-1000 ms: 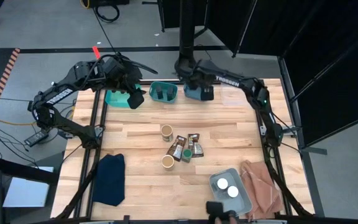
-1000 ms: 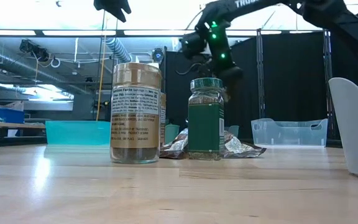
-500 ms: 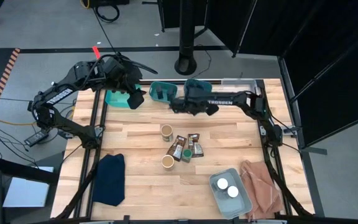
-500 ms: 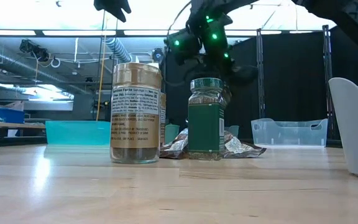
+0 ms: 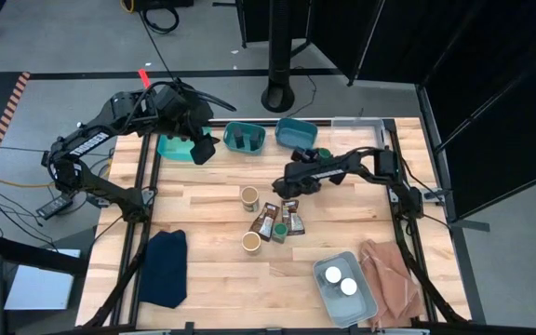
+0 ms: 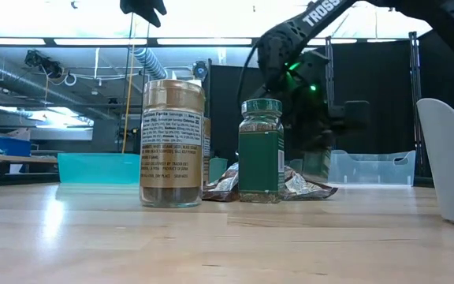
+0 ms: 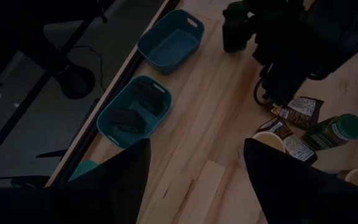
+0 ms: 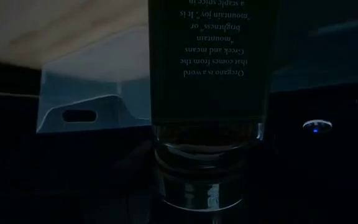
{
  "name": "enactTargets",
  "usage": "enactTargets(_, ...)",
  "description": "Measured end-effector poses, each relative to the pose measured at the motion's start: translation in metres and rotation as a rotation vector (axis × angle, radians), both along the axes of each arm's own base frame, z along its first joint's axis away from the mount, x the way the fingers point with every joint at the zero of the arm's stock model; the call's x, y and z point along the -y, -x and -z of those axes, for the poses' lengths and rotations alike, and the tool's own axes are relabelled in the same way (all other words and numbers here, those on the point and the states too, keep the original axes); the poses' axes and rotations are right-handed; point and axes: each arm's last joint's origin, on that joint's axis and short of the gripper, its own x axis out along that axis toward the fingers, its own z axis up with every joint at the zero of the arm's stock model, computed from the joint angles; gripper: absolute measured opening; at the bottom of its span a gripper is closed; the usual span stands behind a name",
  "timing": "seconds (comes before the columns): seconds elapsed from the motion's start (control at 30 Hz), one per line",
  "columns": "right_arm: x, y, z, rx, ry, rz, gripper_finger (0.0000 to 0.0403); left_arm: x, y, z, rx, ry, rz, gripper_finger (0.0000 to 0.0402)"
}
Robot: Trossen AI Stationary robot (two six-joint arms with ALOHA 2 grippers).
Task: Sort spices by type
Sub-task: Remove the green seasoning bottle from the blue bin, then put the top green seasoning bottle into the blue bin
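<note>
The overhead view is evenly lit and sharp; the wooden table [image 5: 342, 200] shows only soft, short shadows under the arms. At table height, bright ceiling light strips [image 6: 93, 41] backlight the scene, and a pale glare patch lies on the tabletop before the teal bin [image 6: 97, 168]. The near table edge is out of focus there. Both wrist views are dim and underexposed. A green-labelled jar [image 8: 207, 93] fills the right wrist view, dark but with legible print.
</note>
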Motion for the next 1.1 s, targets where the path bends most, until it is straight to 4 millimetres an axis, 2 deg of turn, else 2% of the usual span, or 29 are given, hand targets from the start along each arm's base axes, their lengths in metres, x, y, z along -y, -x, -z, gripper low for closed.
enactTargets(0.27,-0.003,0.003,0.004,0.017,0.012,0.009,0.0214,0.000,0.000,0.000,-0.001,0.000,0.001,0.0264)
enactTargets(0.33,-0.002,0.002,0.005,0.026,0.014,0.011,0.0231,0.000,0.000,0.000,-0.001,0.000,0.001,0.0264)
enactTargets(0.5,-0.003,0.000,0.007,0.069,0.019,0.013,0.0302,0.000,0.000,0.000,-0.001,-0.001,0.001,0.0264)
enactTargets(0.67,-0.008,0.000,0.006,0.127,0.050,0.039,0.0316,0.000,0.000,0.000,-0.001,0.000,0.001,0.0264)
enactTargets(0.87,-0.010,-0.009,-0.008,0.291,0.031,0.188,0.0297,0.000,0.000,0.000,-0.001,-0.001,0.001,0.0264)
enactTargets(1.1,-0.011,-0.039,-0.051,0.594,-0.056,0.367,0.0272,0.000,0.000,0.000,0.000,0.000,0.000,0.0264)
